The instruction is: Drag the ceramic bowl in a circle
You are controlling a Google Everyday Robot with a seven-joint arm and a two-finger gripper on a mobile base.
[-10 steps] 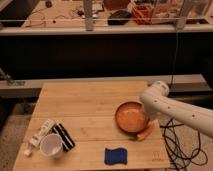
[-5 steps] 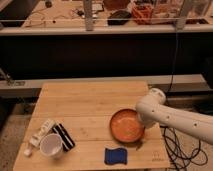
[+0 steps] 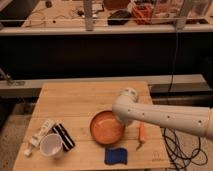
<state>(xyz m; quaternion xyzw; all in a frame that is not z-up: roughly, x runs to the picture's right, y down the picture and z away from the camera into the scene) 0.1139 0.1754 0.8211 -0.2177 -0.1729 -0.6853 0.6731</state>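
Wooden table (image 3: 75,97) in a cluttered workshop carries the ceramic bowl (image 3: 104,131) at lower centre of the frame. The arm reaches in from the right, its pincer (image 3: 121,120) at the bowl's upper right rim; I cannot tell whether it is open or closed. The circle would likely sweep close to the sponge (image 3: 116,155) below and the carrot (image 3: 141,134) at right.

ceramic bowl (image 3: 106,129), upright, pincer (image 3: 120,117) at rim

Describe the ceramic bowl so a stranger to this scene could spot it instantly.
On the wooden table, look front and centre, where the gripper is at the dish's right rim. The ceramic bowl is round, shallow, glossy orange-brown, wider than the white cup and behind the blue sponge.
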